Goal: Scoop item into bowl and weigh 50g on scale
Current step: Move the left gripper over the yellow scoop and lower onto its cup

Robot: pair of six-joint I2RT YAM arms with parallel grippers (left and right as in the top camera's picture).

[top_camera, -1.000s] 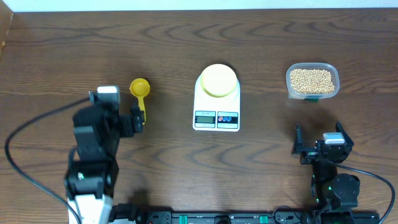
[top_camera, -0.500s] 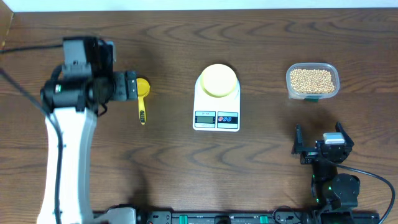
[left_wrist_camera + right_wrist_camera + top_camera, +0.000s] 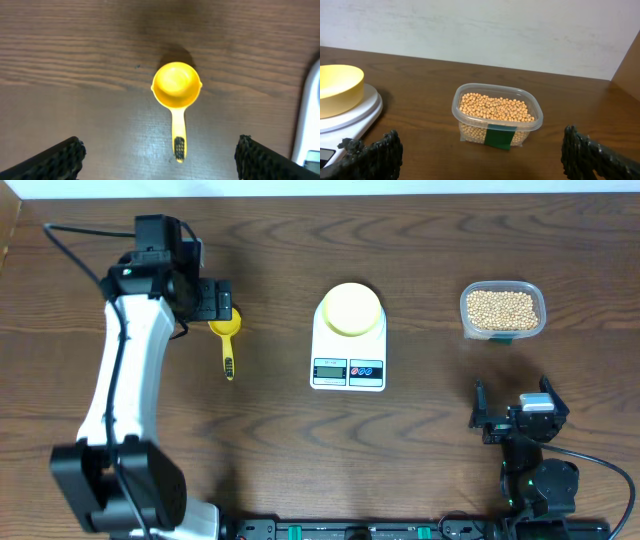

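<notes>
Your left fingers (image 3: 60, 157) hang released above the scoop (image 3: 175, 85) at nine o'clock of the scale (image 3: 348, 352), right fingers (image 3: 370, 157) released too.

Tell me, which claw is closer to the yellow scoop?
Left. The left gripper hovers open right by the cup end of the scoop, not holding it. The right gripper sits on the far side of the scale, near the bean tub.
</notes>
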